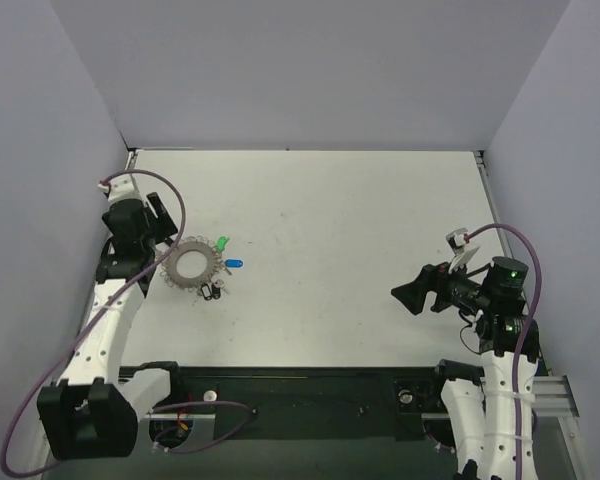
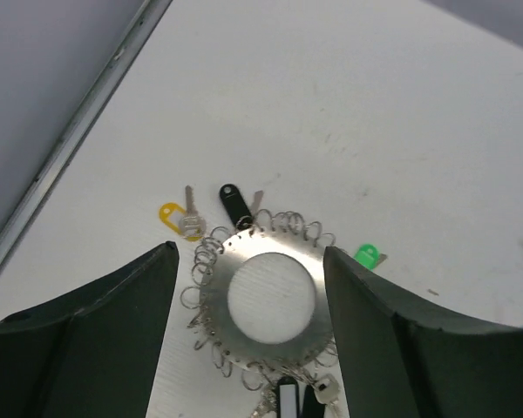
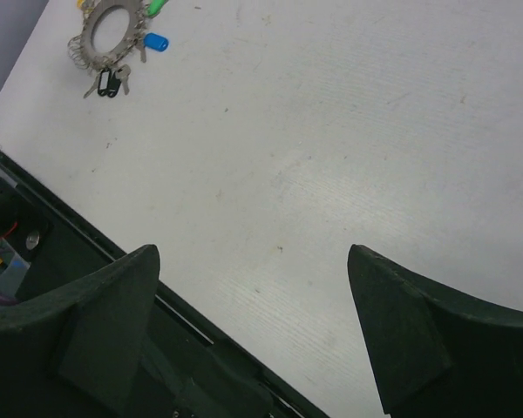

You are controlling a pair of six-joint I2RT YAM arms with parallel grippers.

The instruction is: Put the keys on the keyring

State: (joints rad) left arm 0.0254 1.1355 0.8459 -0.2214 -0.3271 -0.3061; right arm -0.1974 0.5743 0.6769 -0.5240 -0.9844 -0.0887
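The keyring (image 2: 214,300), a flat silvery disc with a round hole and small wire loops along its rim, lies on the white table (image 1: 360,220). My left gripper (image 2: 250,251) hangs over it, open, one finger on each side of the ring and nothing gripped. A yellow key (image 2: 176,216) and a green key (image 2: 366,256) lie at the ring's rim. The blue key (image 1: 234,264) rests just right of the keyring (image 1: 193,265). I cannot tell whether any of them is hooked on. My right gripper (image 1: 400,293) stands open and empty at the near right, far from the ring.
A black key tag (image 2: 234,202) lies at the ring's far rim, and more black tags with a small metal key (image 2: 288,401) at its near rim. The left wall's edge (image 2: 87,104) runs close by. A dark trough (image 1: 300,395) lines the near table edge.
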